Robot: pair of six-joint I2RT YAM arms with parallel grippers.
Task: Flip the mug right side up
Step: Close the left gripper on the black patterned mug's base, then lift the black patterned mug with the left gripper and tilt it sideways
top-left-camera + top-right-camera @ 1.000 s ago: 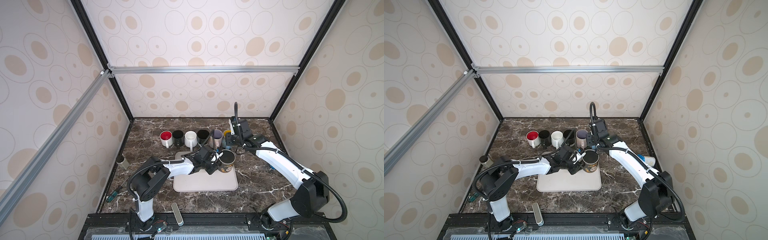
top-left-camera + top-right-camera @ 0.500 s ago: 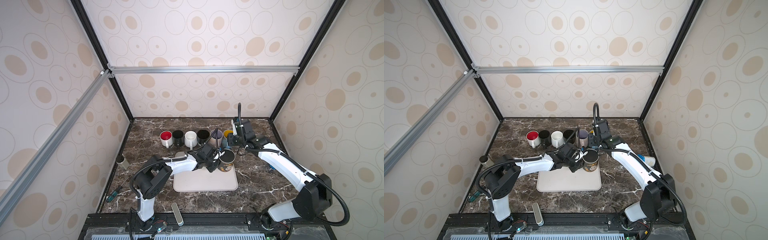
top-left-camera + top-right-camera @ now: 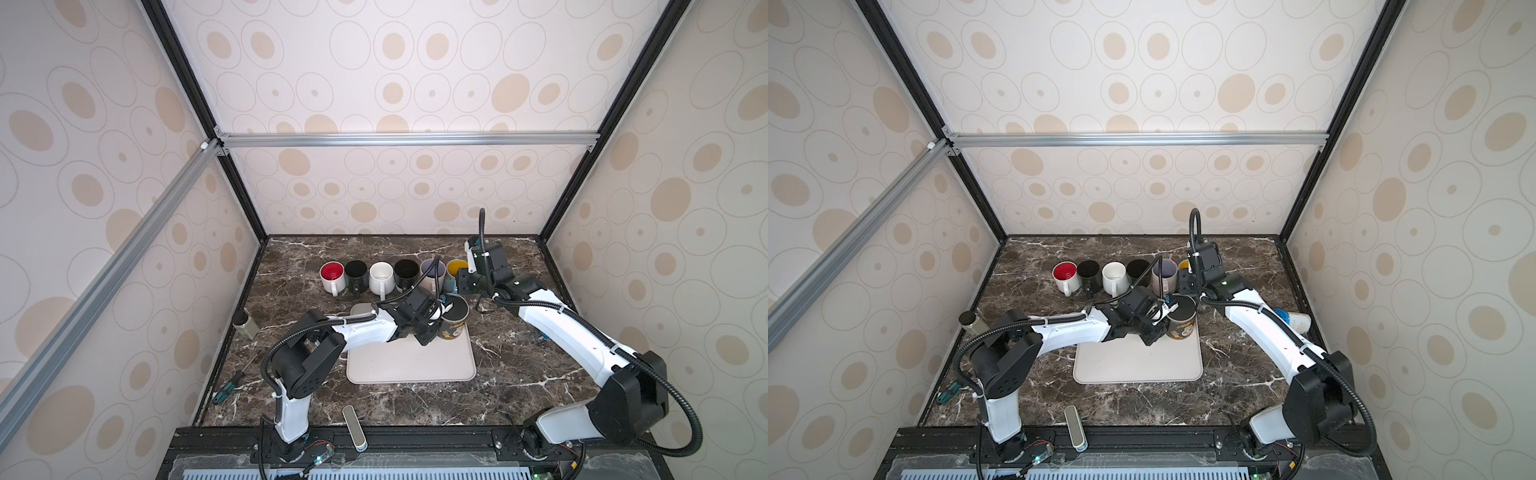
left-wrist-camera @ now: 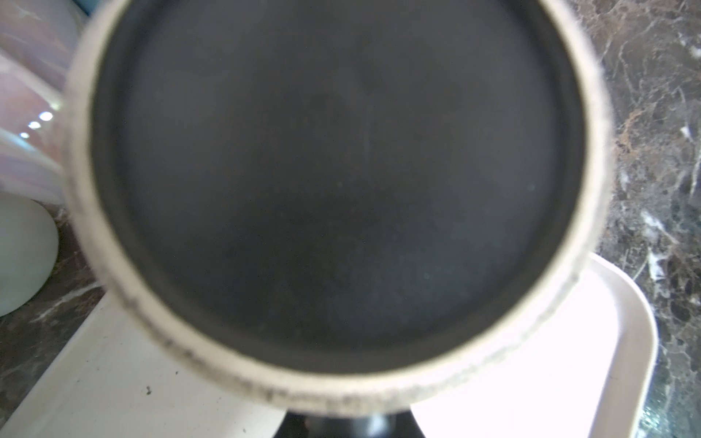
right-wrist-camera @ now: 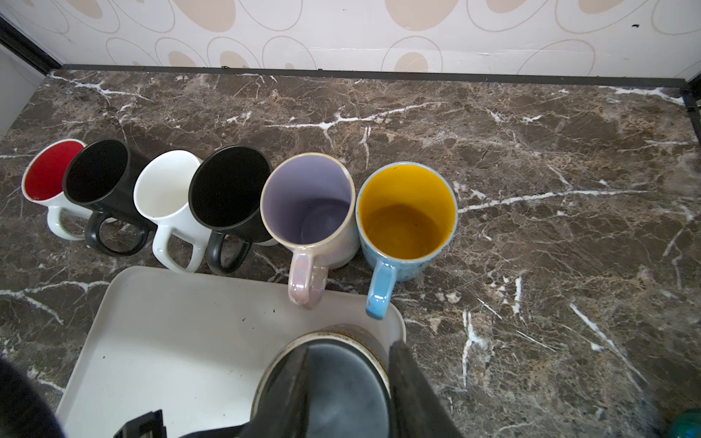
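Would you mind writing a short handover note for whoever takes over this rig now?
Left gripper: shut beside the patterned mug; what it pinches is hidden.
Right gripper: fingers apart over the mug's far edge, holding nothing.
Mug: apparently base up, on the back right corner of the beige tray.
Done: nothing turned yet.
Left to do: lift, flip rim up, set down.

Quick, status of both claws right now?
Left claw: closed against the side of the upside-down dark brown patterned ceramic mug; what it pinches is hidden.
Right claw: open, holding nothing.
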